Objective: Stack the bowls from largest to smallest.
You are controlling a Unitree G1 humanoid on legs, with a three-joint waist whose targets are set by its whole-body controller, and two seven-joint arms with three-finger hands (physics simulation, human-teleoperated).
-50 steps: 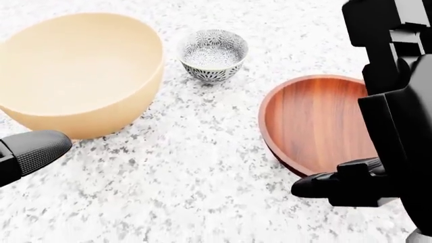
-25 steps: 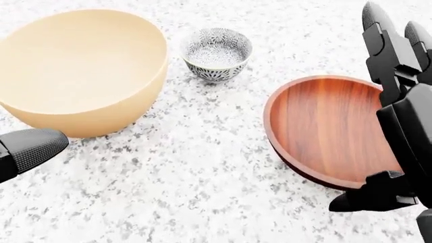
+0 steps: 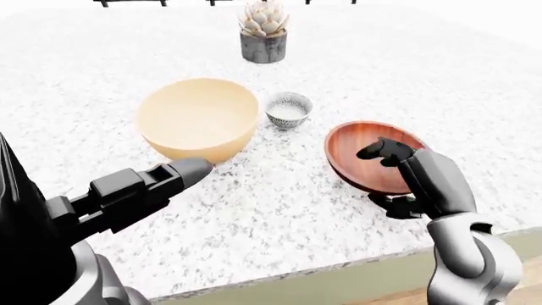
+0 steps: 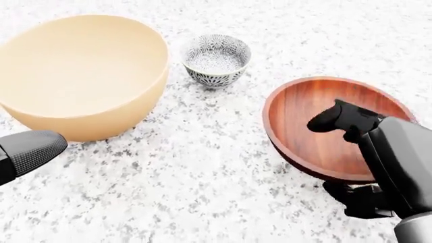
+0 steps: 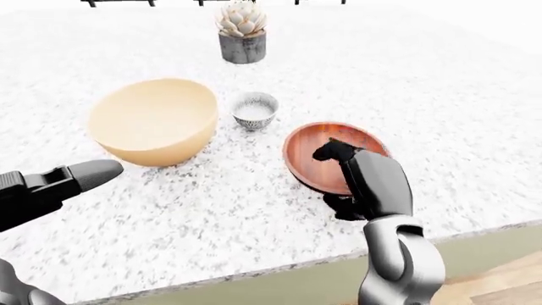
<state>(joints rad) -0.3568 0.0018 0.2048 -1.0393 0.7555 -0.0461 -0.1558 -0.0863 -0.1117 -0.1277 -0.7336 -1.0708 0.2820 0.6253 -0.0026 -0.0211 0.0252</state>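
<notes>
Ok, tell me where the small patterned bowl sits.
In the head view the small patterned bowl sits top centre, just right of the large tan bowl and up-left of the wooden bowl.

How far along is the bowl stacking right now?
Nothing is stacked yet: the large tan bowl, the small patterned bowl and the wooden bowl all sit apart on the counter. The right hand straddles the wooden bowl's near rim, one finger inside, one below; whether it grips is unclear. Both stacking moves remain.
</notes>
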